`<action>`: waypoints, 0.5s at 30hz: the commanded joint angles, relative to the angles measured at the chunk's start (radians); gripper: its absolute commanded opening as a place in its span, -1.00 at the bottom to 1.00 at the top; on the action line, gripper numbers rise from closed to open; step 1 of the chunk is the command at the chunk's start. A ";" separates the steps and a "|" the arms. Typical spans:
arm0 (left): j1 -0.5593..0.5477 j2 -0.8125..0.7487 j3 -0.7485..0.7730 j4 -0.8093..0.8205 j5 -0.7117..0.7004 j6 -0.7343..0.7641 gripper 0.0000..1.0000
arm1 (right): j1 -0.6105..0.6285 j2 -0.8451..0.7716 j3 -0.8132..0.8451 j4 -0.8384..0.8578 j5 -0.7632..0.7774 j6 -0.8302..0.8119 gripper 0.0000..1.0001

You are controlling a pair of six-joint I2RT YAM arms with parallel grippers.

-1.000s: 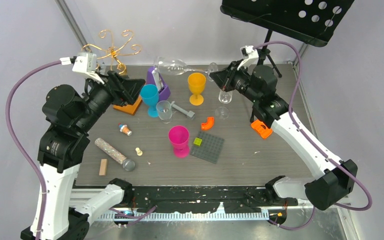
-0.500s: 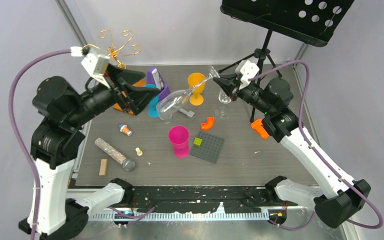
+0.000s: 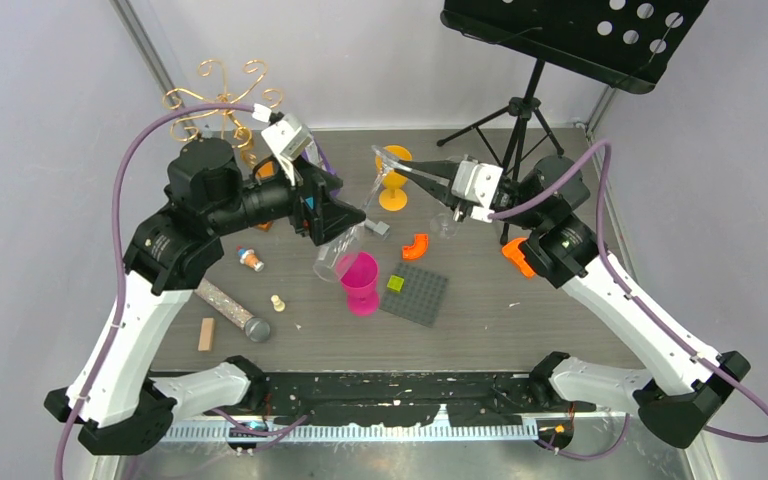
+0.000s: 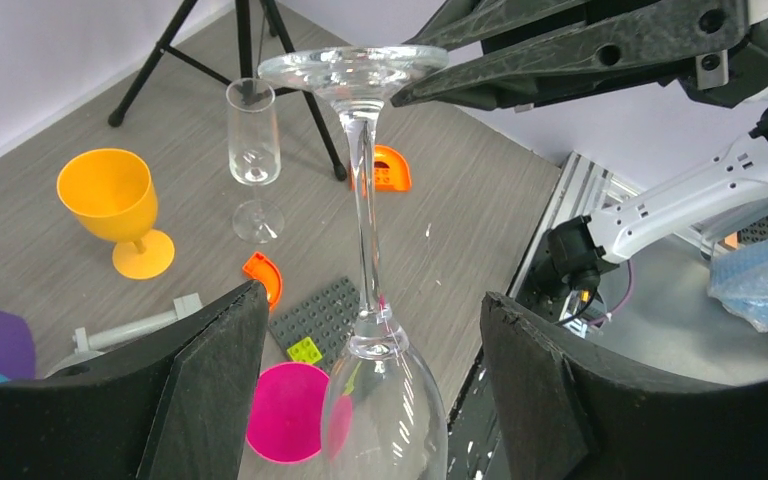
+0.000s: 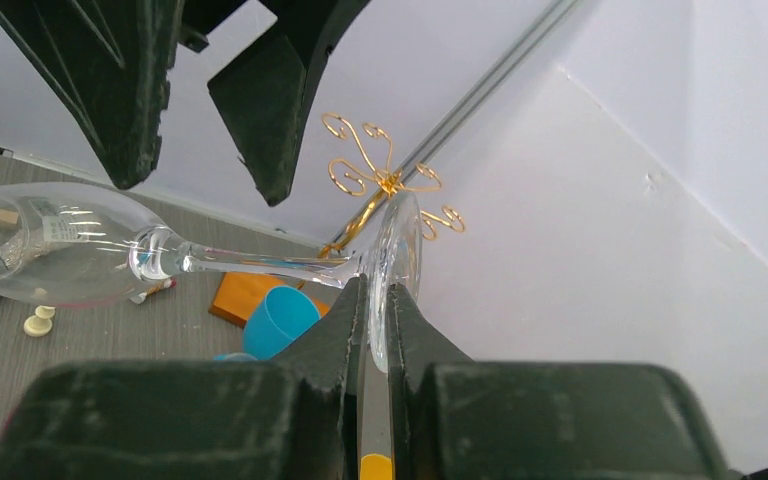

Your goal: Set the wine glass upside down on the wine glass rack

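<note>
Now the left arm [image 3: 210,195] has swung in from 9 o'clock to the middle of the bench [image 3: 520,320]. Half a second ago its tool was back by the rack's orange base. My left tool [image 4: 368,298] is spread wide, with one finger on each side of the wine glass [image 4: 364,230], and neither finger touches it. The glass hangs steeper than it did then, with the foot up toward 1 o'clock and the bowl down toward 7 o'clock. My right tool [image 5: 375,300] pinches the rim of the foot edge-on, the same grip as before.

In the top view the bowl lies over the pink cup [image 3: 358,278], and I cannot tell how far above it. The wine glass rack [image 3: 225,95] stands at 11 o'clock on the bench, well apart from the glass.

As for the containers, the wine glass holds nothing, and the pink cup looks empty from the left wrist. The orange goblet [image 4: 110,190] and the narrow flute [image 4: 253,150] stand upright beside each other, both empty too.
</note>
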 commanded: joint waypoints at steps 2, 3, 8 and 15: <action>-0.015 -0.033 -0.032 0.074 0.016 -0.028 0.53 | 0.047 -0.003 0.080 0.076 -0.001 -0.074 -0.89; -0.016 -0.035 -0.039 0.084 0.016 -0.035 0.53 | 0.058 -0.003 0.082 0.074 0.001 -0.077 -0.90; -0.019 -0.027 -0.057 0.106 0.029 -0.054 0.42 | 0.093 -0.003 0.083 0.073 0.037 -0.100 -0.90; -0.029 -0.015 -0.079 0.119 0.059 -0.073 0.13 | 0.132 -0.009 0.071 0.102 0.122 -0.125 -0.89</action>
